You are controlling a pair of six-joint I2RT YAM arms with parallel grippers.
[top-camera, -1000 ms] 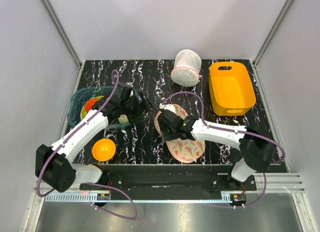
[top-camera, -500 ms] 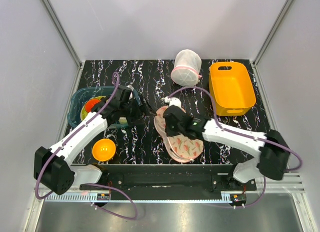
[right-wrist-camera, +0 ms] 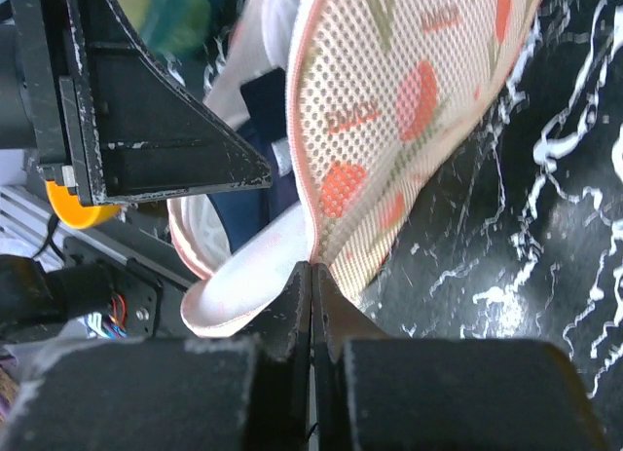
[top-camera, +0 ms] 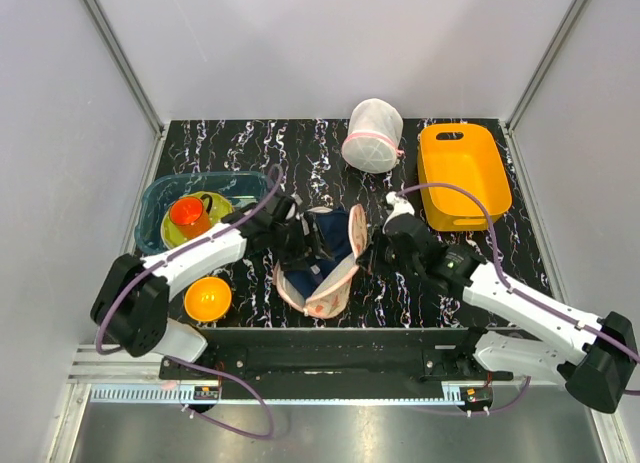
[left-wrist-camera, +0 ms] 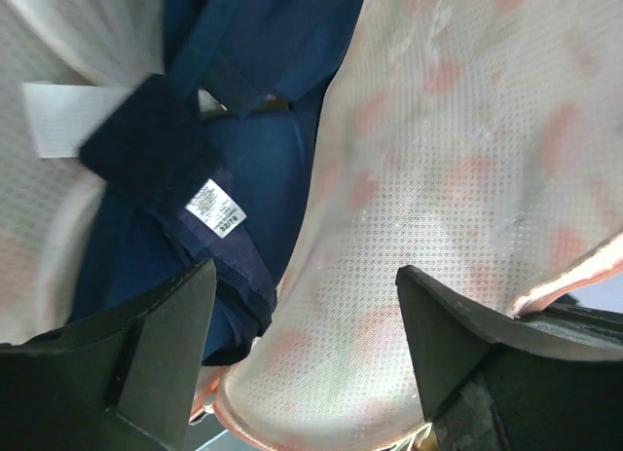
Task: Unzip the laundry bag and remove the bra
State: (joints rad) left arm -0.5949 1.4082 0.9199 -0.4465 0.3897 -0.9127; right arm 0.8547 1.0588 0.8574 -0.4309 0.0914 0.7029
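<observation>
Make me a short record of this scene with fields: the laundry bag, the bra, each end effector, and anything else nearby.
laundry bag: unzipped, gaping open
bra: navy, inside the bag, not yet removed
left end effector: open, over the bra
right end effector: shut on the bag's pink edge
nearby: orange tub, white mesh bag

Printed beige-pink laundry bag point(top-camera: 336, 286) unzipped and spread open, dark navy bra point(top-camera: 330, 245) exposed between its halves.

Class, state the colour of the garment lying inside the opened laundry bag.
The bra in the laundry bag is dark navy, clearest in the left wrist view.
</observation>
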